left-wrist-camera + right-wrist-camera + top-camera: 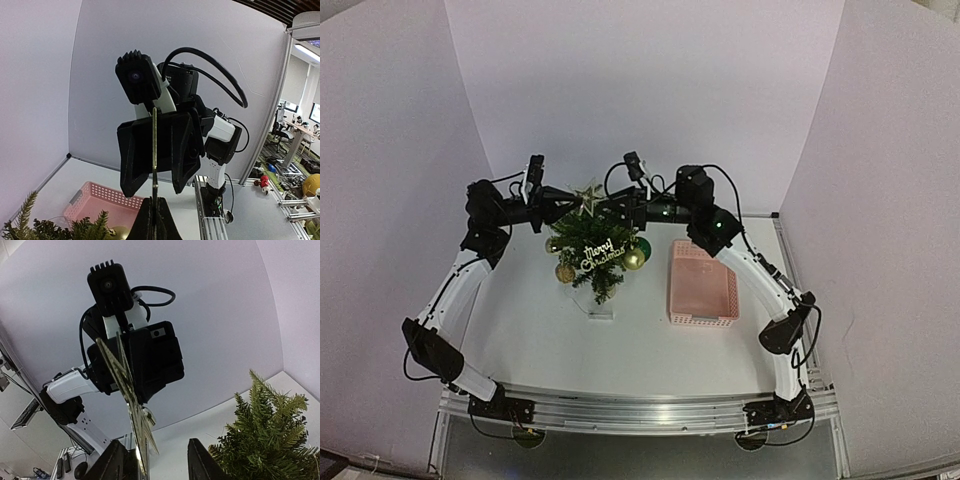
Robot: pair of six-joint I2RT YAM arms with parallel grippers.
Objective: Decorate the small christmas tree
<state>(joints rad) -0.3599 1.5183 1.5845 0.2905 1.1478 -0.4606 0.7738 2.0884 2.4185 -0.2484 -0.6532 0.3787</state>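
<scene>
The small christmas tree (pixel 596 252) stands mid-table, hung with gold balls (pixel 565 272), a green ball (pixel 644 246) and a "Merry Christmas" sign (pixel 603 252). A gold star (pixel 587 197) is at its top, between both grippers. My left gripper (pixel 154 212) is shut on the star (pixel 154 145), which shows edge-on in the left wrist view. From the other side my right gripper (pixel 156 462) is open around the star (pixel 129 400); the star lies close against its left finger (pixel 114 462). Tree branches (pixel 265 440) show to the right, below the star.
A pink perforated basket (pixel 702 283) lies right of the tree. Pale walls enclose the table at the back and both sides. Both arms reach inward over the tree top and meet there.
</scene>
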